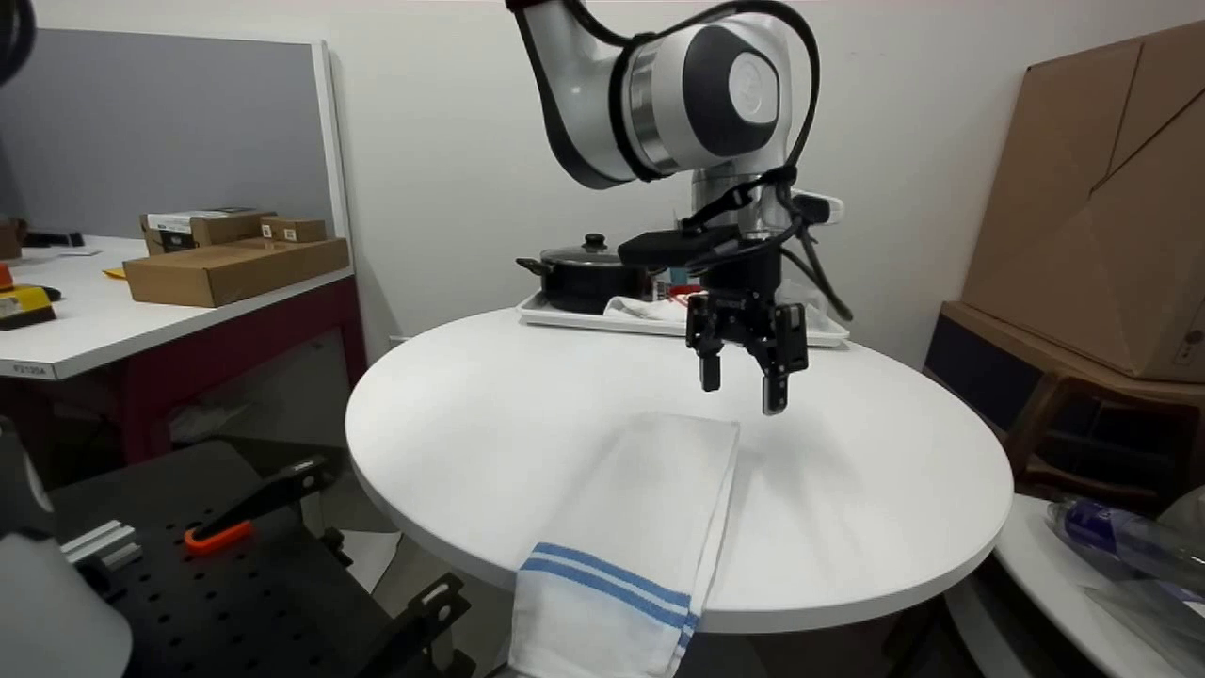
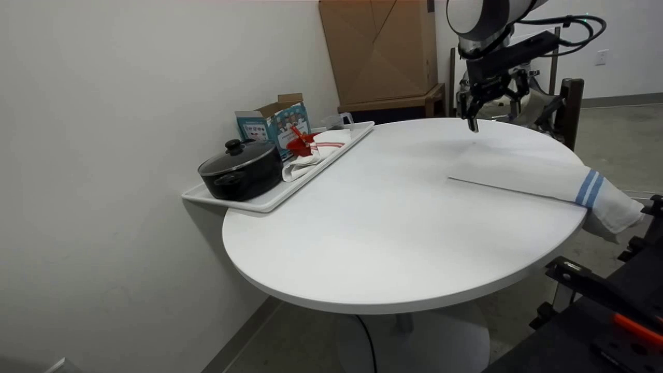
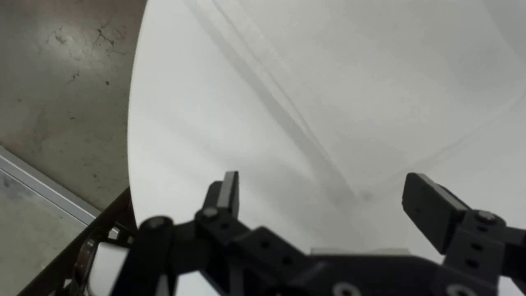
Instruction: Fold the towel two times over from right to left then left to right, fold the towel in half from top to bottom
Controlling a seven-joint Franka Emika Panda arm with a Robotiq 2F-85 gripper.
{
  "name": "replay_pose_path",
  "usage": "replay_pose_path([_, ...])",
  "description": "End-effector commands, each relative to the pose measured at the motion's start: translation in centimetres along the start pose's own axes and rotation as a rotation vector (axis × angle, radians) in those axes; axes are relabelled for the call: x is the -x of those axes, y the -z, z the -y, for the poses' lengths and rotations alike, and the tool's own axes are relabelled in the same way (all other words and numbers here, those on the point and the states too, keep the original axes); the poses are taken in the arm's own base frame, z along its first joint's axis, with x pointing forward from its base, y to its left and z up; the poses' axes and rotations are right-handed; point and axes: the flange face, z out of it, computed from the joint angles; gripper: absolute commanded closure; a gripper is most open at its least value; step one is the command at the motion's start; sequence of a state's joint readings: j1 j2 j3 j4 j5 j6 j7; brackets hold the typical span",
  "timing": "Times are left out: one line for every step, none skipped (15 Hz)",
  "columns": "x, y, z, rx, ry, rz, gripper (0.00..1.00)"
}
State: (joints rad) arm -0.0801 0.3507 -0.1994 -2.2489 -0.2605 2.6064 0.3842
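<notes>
Towel [image 1: 617,523] lies on the round white table [image 1: 442,414] as a folded strip, its blue-striped end drooping over the rim. I have the gripper [image 1: 742,383] spread wide above the table, near a corner of the towel's plain end. In an exterior view, the white tray [image 2: 278,198] at the table's edge bears a lidded black pot [image 2: 243,176] whose inside I can't make out, a blue box [image 2: 282,126] with raised flaps, a red bowl [image 2: 297,148] with a red utensil [image 2: 298,134] in it, a red-striped cloth [image 2: 316,155] and a clear jug [image 2: 335,123].
</notes>
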Motion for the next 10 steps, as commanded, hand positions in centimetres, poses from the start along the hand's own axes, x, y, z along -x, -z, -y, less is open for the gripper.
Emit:
replay_pose_path([-0.8, -2.0, 2.2, 0.008, -0.164, 0.041, 0.00])
replay_pose_path([-1.1, -2.2, 2.4, 0.003, -0.198, 0.057, 0.00])
replay_pose_path([-1.5, -2.3, 2.8, -0.003, -0.231, 0.072, 0.00])
replay_pose_path([-1.9, -2.3, 3.0, -0.010, -0.261, 0.079, 0.00])
replay_pose_path([-2.7, -2.2, 2.9, -0.016, -0.288, 0.085, 0.00])
replay_pose_path([-3.4, -2.1, 2.9, -0.022, -0.316, 0.092, 0.00])
replay_pose_path([-3.8, -2.2, 3.1, -0.025, -0.345, 0.102, 0.00])
replay_pose_path([-4.3, -2.1, 3.0, -0.028, -0.367, 0.113, 0.00])
replay_pose_path([-4.7, -2.2, 3.2, -0.024, -0.387, 0.129, 0.00])
replay_pose_path([-4.9, -2.4, 3.5, -0.020, -0.399, 0.144, 0.00])
